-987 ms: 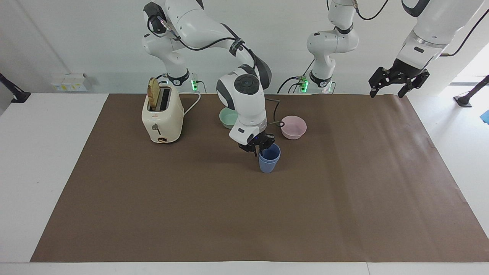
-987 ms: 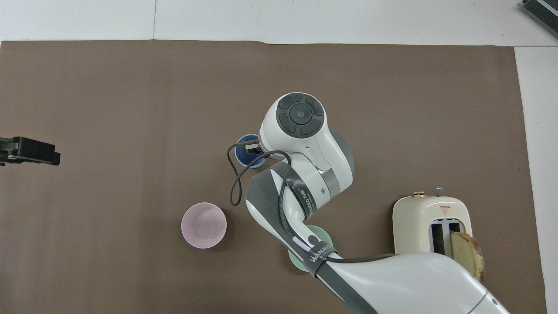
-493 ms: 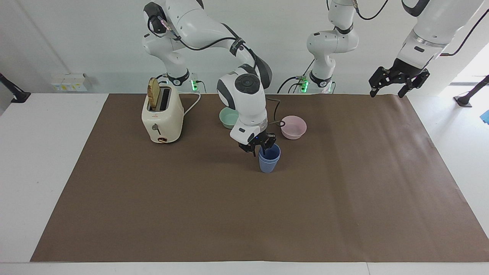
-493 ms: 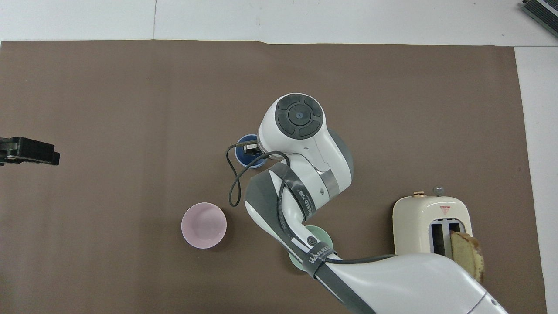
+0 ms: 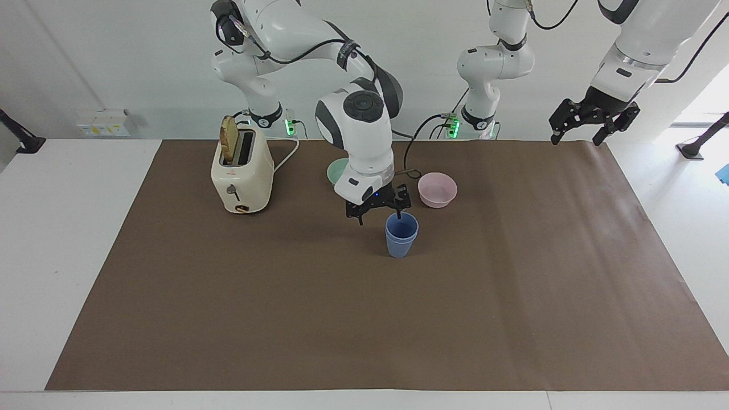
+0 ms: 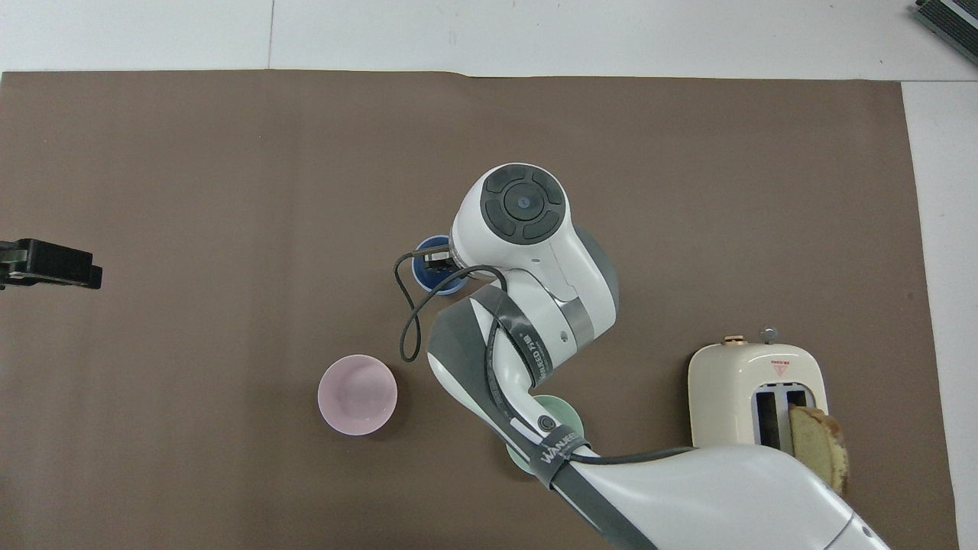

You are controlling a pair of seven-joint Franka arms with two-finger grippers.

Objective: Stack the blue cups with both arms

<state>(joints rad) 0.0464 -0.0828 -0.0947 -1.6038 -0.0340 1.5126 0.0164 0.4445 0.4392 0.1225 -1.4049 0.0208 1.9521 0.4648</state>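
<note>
One toaster point(image 5: 242, 171): cream, set on the brown mat point(image 5: 364, 319) of the tabletop point(image 5: 57, 228), toward the end where the right arm point(image 5: 364, 125) is based; a slice of bread point(image 5: 229, 139) is stuck up out of one slot.
Green bowl point(image 5: 336, 171): placed close to the robots and partly hidden by the right arm.
Right pincer point(image 5: 379, 218): hung just above the blue cups point(image 5: 401, 236), with its fingers spread wide and nothing gripped; one fingertip is seen right by the rim.
Blue cups: stood upright near the middle of the mat, farther from the robots than both bowls; they are seen as one stack, one cup tucked inside the other.
Pink bowl point(image 5: 437, 189): placed near the cups, a bit nearer to the robots.
Left pincer point(image 5: 576, 136): held up high over the mat's side, with its fingers spread and nothing gripped; the left arm point(image 5: 632, 51) is kept waiting.
</note>
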